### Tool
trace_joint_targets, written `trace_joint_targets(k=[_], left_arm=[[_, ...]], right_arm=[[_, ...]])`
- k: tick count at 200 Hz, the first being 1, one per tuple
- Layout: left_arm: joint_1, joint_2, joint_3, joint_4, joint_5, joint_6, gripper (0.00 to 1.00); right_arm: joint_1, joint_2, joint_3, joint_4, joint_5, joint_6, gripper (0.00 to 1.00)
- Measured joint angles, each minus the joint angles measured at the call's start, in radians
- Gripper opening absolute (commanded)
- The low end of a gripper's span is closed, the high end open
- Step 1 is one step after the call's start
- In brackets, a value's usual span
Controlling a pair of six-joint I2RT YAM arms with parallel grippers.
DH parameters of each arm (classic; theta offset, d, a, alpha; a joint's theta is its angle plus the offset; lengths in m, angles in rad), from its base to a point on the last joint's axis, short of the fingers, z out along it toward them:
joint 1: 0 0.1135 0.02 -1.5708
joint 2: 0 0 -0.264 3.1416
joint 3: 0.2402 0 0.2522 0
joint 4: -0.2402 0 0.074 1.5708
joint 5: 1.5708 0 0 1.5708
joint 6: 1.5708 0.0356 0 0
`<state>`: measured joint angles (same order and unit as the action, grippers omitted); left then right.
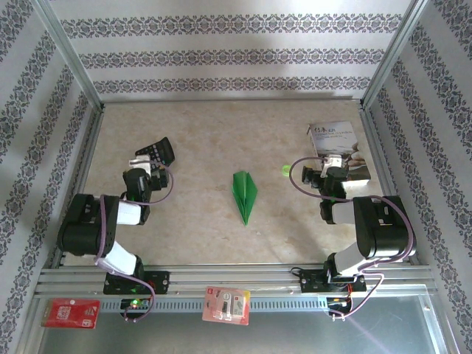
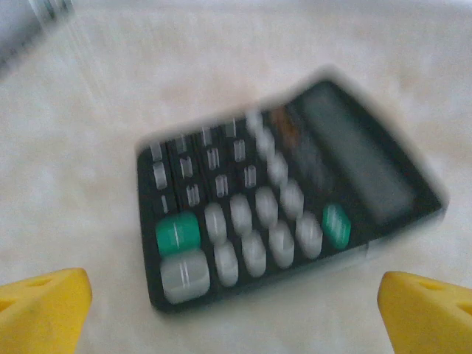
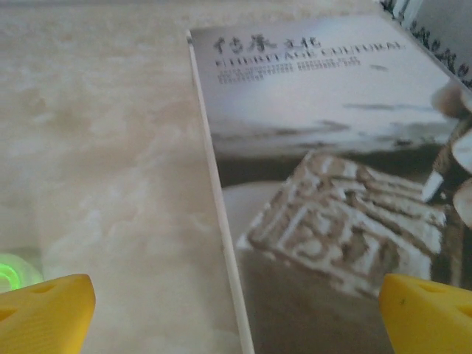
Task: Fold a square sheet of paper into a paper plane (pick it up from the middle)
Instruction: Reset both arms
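Slim pointed dart of bright green paper, the paper plane [image 1: 245, 195], lay flat at mid-table with a centre crease, nose toward the near edge, nothing touching it. It sat between the two arms, well apart from both. A small green disc [image 1: 285, 170] lay to its right on the beige marbled table [image 1: 206, 133]. The left gripper [image 1: 150, 164] was spread wide and empty, yellow fingertips [image 2: 44, 310] either side of a black calculator with grey keys [image 2: 280, 206]; that view was blurred. The right gripper [image 1: 335, 162] was also wide and empty, yellow fingertips [image 3: 44, 313] over the edge of a white printed booklet [image 3: 332, 184].
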<state>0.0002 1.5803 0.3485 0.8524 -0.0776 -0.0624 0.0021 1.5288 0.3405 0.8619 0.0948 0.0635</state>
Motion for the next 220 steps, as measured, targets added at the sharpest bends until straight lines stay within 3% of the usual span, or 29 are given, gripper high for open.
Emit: trace_joint_targets(k=[220], left_arm=[[0.001, 0.018, 0.018, 0.061, 0.041, 0.029, 1.0]], right_arm=[[0.016, 0.0, 0.014, 0.048, -0.007, -0.018, 0.98]])
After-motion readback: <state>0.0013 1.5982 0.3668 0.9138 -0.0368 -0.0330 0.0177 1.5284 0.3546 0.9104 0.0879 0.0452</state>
